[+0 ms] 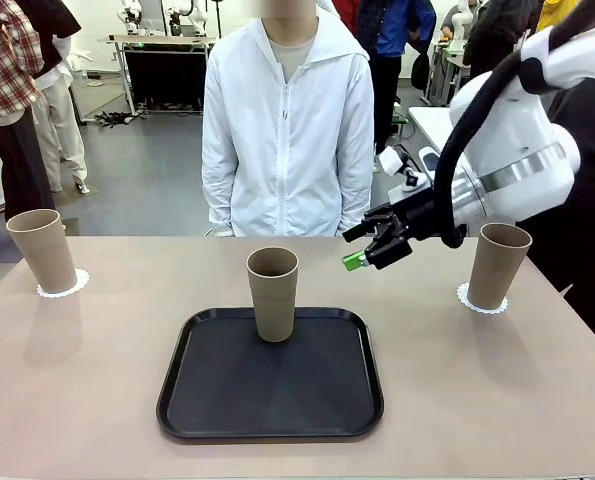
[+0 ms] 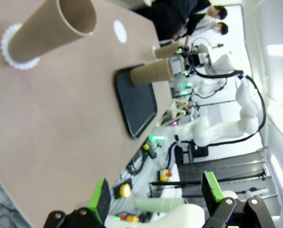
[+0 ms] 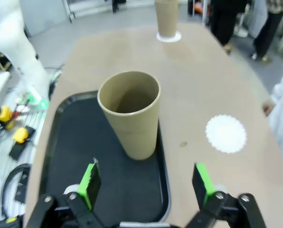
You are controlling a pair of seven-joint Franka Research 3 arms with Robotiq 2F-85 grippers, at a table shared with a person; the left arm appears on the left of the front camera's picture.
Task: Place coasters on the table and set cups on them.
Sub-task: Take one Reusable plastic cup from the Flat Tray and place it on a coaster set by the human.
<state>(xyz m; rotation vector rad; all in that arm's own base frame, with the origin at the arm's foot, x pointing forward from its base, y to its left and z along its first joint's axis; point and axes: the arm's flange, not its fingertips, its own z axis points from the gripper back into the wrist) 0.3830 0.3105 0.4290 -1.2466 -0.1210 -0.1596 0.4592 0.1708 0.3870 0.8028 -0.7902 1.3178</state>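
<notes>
Centre of the front view: one cup (image 1: 273, 293) stands upright on the black tray (image 1: 277, 390). Cups at far left (image 1: 42, 250) and far right (image 1: 500, 265) sit on coasters (image 1: 62, 290) on the table (image 1: 77, 380). The right gripper (image 1: 357, 248) hovers right of centre, spread and empty. The right wrist view adds a bare coaster (image 3: 226, 133) on the table, right of the tray. The left gripper (image 2: 156, 187) is spread and empty at the bottom of its own view.

Three matte tan-brown cups: the left cup (image 1: 42, 250), middle cup (image 1: 273, 293) and right cup (image 1: 501, 263). The bench (image 1: 97, 380) is plain beige-tan. The tray (image 1: 277, 390) is black. The coasters (image 3: 226, 133) are white with lacy, scalloped edges. The right tool (image 1: 357, 248) and left tool (image 2: 155, 192) are black with bright green pads. The right arm (image 1: 517, 140) is white. The person's zipped jacket (image 1: 287, 130) is white.
</notes>
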